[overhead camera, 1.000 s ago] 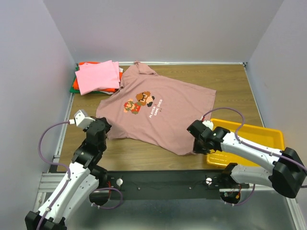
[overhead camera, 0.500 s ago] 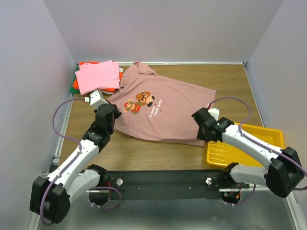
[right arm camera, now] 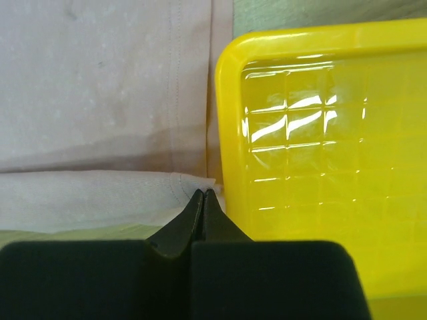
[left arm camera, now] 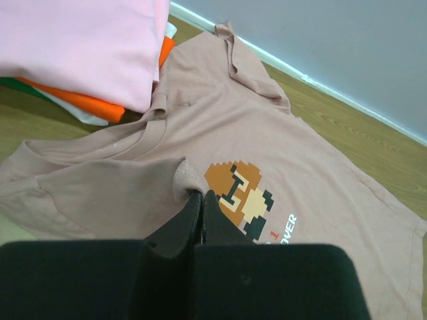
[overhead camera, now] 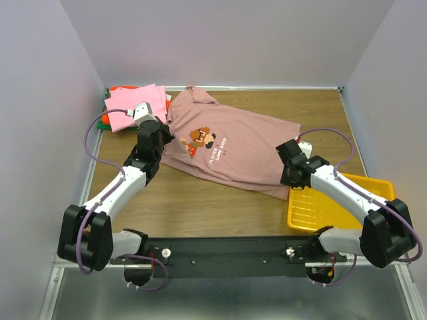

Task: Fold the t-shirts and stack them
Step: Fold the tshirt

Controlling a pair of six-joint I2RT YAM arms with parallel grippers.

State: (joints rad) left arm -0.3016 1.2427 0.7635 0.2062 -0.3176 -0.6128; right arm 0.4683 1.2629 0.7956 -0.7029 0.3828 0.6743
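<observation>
The mauve-pink t-shirt [overhead camera: 233, 143] with a pixel-art print lies across the table, its near hem folded up over its body. My left gripper [overhead camera: 162, 135] is shut on a pinch of that hem [left arm camera: 187, 175], held beside the print [left arm camera: 239, 195]. My right gripper [overhead camera: 288, 175] is shut on the hem's right corner [right arm camera: 193, 183], next to the yellow tray. A stack of folded t-shirts [overhead camera: 133, 107], bright pink on top with orange-red and green under it, lies at the back left; it also shows in the left wrist view [left arm camera: 80, 47].
The yellow plastic tray [overhead camera: 353, 203] sits at the front right, its rim [right arm camera: 223, 133] touching the shirt's edge. Grey walls close in the table on three sides. The stack lies close to the left arm.
Both grippers have carried the shirt's near hem away from the front edge toward the back, folding it over the shirt. The print is now partly covered by the fold.
</observation>
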